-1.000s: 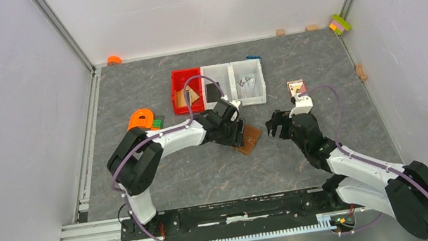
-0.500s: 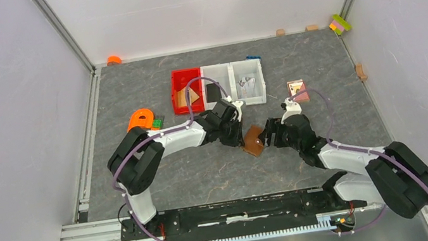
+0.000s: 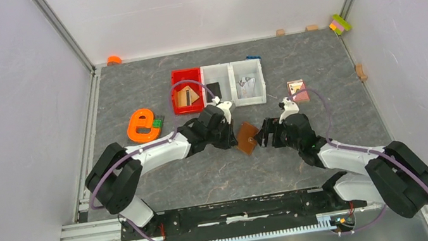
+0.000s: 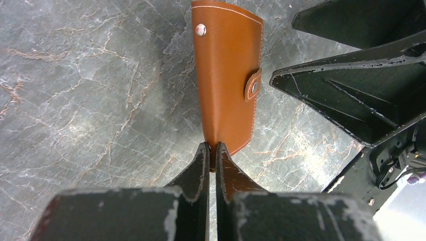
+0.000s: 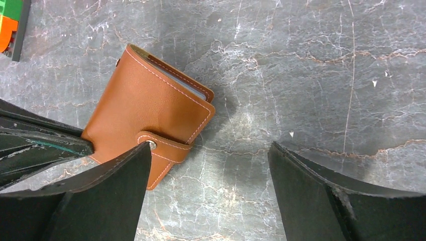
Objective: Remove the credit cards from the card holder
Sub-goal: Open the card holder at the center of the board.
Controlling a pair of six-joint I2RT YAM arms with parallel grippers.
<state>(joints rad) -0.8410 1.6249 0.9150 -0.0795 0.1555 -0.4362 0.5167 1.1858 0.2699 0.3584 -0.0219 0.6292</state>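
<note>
The card holder [image 3: 247, 137] is a brown leather wallet, folded, its snap tab fastened, at mid-table between both arms. My left gripper [image 4: 211, 148] is shut on the card holder's [image 4: 228, 75] near edge, with the holder's flat face showing in the left wrist view. Just right of the holder, my right gripper [image 5: 210, 146] stands open over bare table, its left finger [image 5: 115, 181] over the snap-tab corner of the card holder [image 5: 148, 113]. The credit cards are hidden inside; only a thin pale lining edge shows at the holder's top side.
A red bin [image 3: 180, 100] and two white bins [image 3: 234, 83] stand behind the holder. An orange e-shaped piece [image 3: 142, 125] with a green block lies at the left. A pink-red picture card [image 3: 297, 91] lies at the right. Small blocks line the back wall.
My left gripper has shut on the card holder's edge and its arm has drawn back to the left. My right gripper has swung in leftward to beside the holder.
</note>
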